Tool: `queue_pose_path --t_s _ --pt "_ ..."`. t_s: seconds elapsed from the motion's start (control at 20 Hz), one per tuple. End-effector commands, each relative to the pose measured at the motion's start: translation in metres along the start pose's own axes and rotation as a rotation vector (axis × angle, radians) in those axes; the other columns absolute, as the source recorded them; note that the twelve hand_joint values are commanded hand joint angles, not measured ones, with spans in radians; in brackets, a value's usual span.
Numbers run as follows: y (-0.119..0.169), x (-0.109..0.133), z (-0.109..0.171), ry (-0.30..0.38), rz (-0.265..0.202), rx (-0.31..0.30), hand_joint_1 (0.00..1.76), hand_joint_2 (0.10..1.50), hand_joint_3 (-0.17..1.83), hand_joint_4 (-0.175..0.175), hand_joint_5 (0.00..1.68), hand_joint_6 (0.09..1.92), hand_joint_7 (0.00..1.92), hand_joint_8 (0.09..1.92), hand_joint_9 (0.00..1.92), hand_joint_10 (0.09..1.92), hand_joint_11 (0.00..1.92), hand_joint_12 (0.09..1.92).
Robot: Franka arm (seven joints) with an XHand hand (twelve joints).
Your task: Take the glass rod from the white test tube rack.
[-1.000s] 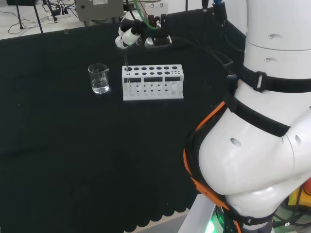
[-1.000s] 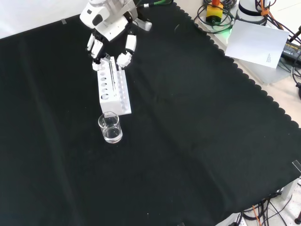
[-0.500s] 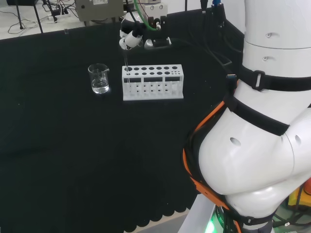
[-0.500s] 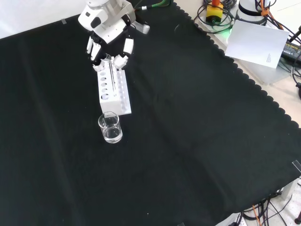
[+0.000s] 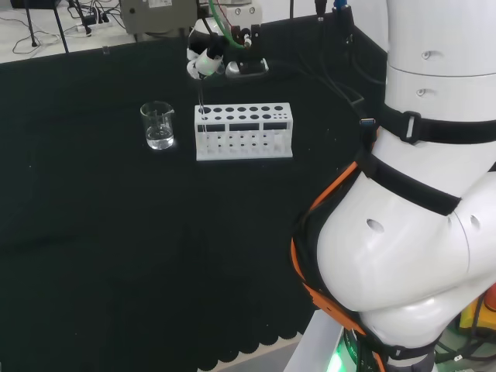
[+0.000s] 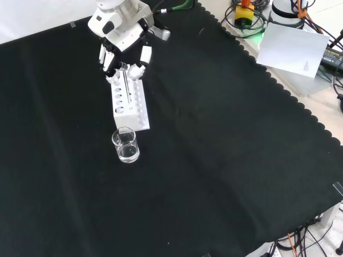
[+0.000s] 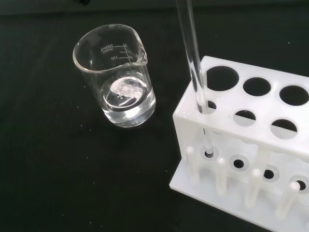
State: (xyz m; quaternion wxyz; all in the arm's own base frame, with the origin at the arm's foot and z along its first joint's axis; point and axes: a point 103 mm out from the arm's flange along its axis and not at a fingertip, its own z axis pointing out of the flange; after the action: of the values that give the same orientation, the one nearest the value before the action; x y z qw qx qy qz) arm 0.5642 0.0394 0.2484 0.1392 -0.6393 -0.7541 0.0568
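1. The glass rod (image 7: 192,53) stood almost upright in an end hole of the white test tube rack (image 5: 244,130). Its long axis ran straight up toward the hand (image 6: 119,32), which sat directly above it.
2. In the front view the fingers (image 6: 135,69) curled in around the rod's upper part. They appeared to pinch it, though contact on the thin clear glass was hard to confirm.
3. In the wrist view the rod's lower end was still inside the rack, reaching down through the top plate to the bottom plate. By my judgement the coming move called for a straight lift along that axis.
4. Just beyond the rack's end, below and to one side of the hand, stood a beaker (image 7: 116,77) holding a little clear liquid.
5. Count: one rod, one rack, one beaker, one hand.
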Motion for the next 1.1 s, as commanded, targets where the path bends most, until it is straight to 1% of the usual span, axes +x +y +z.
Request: queue_pose_path --t_s 0.05,0.2,0.25,0.4,0.6,0.7,0.75,0.8,0.85,0.95,1.05,1.1 --pt "0.000 0.007 0.000 -0.006 -0.006 0.013 0.94 0.87 0.68 -0.175 0.49 0.97 0.93 1.11 1.22 1.04 0.80 1.32" --pt "0.001 0.010 0.000 -0.014 -0.009 0.003 0.96 0.85 0.70 -0.175 0.50 0.98 0.94 1.11 1.25 1.03 0.84 1.30" --pt "0.000 0.014 -0.003 -0.019 -0.012 -0.006 0.98 0.84 0.71 -0.175 0.53 0.98 0.95 1.11 1.28 1.02 0.90 1.28" --pt "0.001 0.019 0.001 -0.018 -0.020 -0.031 1.05 0.82 0.74 -0.175 0.61 0.99 0.99 1.11 1.35 1.01 1.04 1.23" --pt "0.003 0.018 0.005 -0.011 -0.017 -0.038 1.09 0.80 0.77 -0.175 0.67 1.00 1.02 1.12 1.42 1.01 1.17 1.19" --pt "0.003 0.018 0.004 -0.007 -0.020 -0.046 1.10 0.99 0.44 -0.175 0.75 1.19 1.04 1.12 1.45 1.00 1.23 1.18" --pt "0.002 0.019 0.003 -0.008 -0.021 -0.052 1.10 1.06 0.29 -0.175 0.78 1.24 1.05 1.13 1.46 1.00 1.26 1.17" --pt "0.002 0.019 0.001 -0.012 -0.019 -0.061 1.15 1.09 0.20 -0.175 0.77 1.21 1.03 1.16 1.47 1.00 1.29 1.17" --pt "0.002 0.019 -0.001 -0.018 -0.016 -0.080 1.20 1.08 0.19 -0.175 0.80 1.15 1.03 1.18 1.49 1.00 1.38 1.14" --pt "0.003 0.019 -0.004 -0.021 -0.018 -0.101 1.25 0.99 0.32 -0.175 0.84 1.07 1.04 1.19 1.54 1.01 1.55 1.04" --pt "0.002 0.018 -0.008 -0.023 -0.020 -0.133 1.26 0.89 0.50 -0.175 0.88 1.06 1.06 1.22 1.58 1.03 1.65 0.95" --pt "0.000 0.017 -0.011 -0.025 -0.024 -0.167 1.27 0.85 0.57 -0.175 0.88 1.07 1.06 1.25 1.59 1.04 1.69 0.92"
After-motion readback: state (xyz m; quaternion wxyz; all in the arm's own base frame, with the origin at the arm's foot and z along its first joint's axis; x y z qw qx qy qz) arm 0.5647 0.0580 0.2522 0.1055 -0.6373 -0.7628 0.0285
